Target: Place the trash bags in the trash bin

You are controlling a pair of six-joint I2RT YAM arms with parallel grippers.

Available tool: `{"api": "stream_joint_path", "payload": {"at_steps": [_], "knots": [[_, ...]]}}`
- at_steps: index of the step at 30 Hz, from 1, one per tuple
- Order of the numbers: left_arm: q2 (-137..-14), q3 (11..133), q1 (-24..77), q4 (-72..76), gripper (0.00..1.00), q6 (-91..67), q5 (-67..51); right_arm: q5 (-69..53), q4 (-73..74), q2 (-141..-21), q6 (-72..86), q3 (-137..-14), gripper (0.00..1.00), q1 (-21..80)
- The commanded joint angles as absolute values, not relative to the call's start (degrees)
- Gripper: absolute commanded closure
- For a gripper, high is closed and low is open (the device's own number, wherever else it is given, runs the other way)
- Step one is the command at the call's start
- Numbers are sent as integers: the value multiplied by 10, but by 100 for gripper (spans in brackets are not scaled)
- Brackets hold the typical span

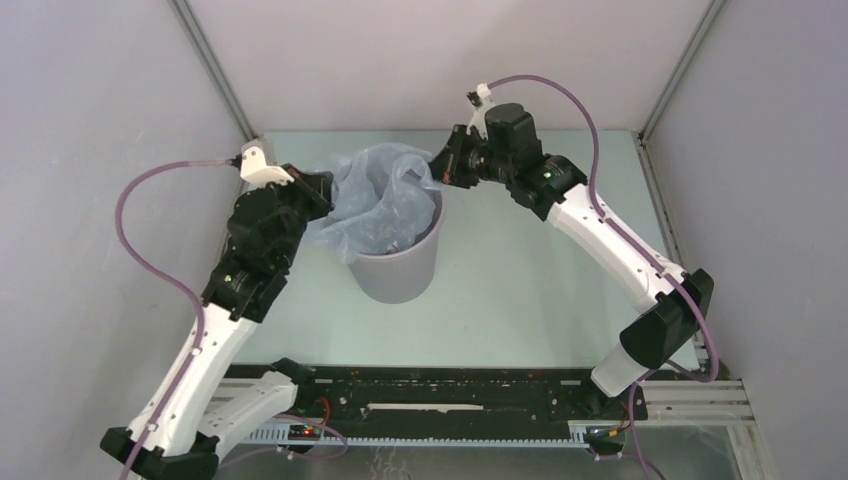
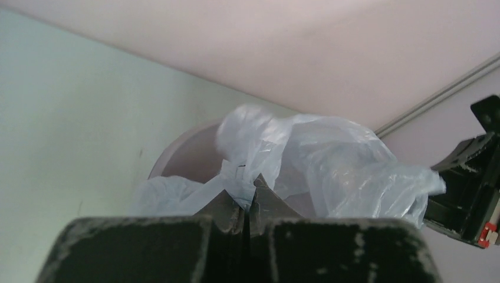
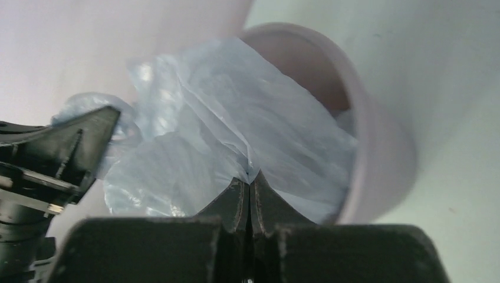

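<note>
Trash bag (image 1: pixel 380 195): thin pale-blue film, partly inside the trash bin (image 1: pixel 400 275), spilling over its left rim, near the middle of the worktop's far edge. Probably feather-light, limp, slippery, easy to tear; best pinched at bunched folds. Gripped at its left side by left gripper (image 2: pixel 247 194), at its far-right side by right gripper (image 3: pixel 249 184), both clamped tight on film.

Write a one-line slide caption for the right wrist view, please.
Right claw shut on the pale blue trash bag bulging from the mouth of the grey trash bin.
</note>
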State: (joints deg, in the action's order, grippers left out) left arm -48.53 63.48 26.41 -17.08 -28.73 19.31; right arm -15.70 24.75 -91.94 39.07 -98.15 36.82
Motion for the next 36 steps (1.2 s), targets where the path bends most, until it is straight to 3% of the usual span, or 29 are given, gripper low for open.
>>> {"api": "stream_joint_path", "payload": {"at_steps": [1,10,15,19,25,27,30,36], "knots": [[-466,591,220,-62,100,-373,80,-137,276,-873,345,-957,100,330],[-482,569,220,-25,100,-469,-15,-128,326,-860,228,-976,100,339],[-475,521,194,8,100,-474,61,-164,324,-891,252,-978,100,351],[-456,497,121,10,100,-467,-4,-204,325,-873,259,-942,100,328],[-412,521,113,-61,99,-459,-22,-250,325,-839,295,-937,97,281],[-409,543,114,-110,93,-459,-3,-262,319,-838,308,-939,93,279],[-409,576,114,-175,73,-434,37,-270,314,-841,332,-938,89,277],[-416,624,110,-297,85,-403,116,-312,279,-849,396,-916,89,269]]}}
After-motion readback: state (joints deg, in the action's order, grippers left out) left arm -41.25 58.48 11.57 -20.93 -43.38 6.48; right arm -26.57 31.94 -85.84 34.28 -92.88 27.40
